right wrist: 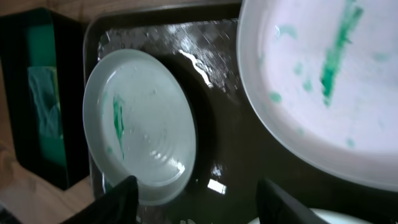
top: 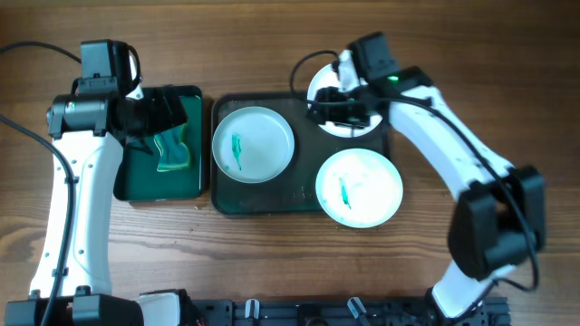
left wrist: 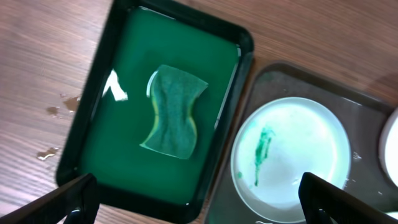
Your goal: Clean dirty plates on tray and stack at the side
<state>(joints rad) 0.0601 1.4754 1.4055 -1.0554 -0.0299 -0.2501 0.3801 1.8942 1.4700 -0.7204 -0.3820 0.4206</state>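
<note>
The dark green tray (top: 306, 201) lies mid-table. One white plate (top: 253, 145) with a teal smear sits on its left half. A second smeared plate (top: 359, 187) lies at its front right, overhanging the edge. A third plate (top: 328, 83) at the back right corner is partly hidden under my right arm. My right gripper (top: 335, 109) is closing and empty over the tray's back right; its wrist view (right wrist: 199, 205) shows the left plate (right wrist: 140, 124) and the second plate (right wrist: 323, 81). My left gripper (top: 159, 118) is open and empty (left wrist: 199, 208).
A smaller bright-green tray (top: 131, 177) with a green sponge (top: 172, 149) stands left of the big tray, under my left gripper; the sponge (left wrist: 174, 112) lies in its middle. A few water drops (left wrist: 59, 109) mark the wooden table beside it.
</note>
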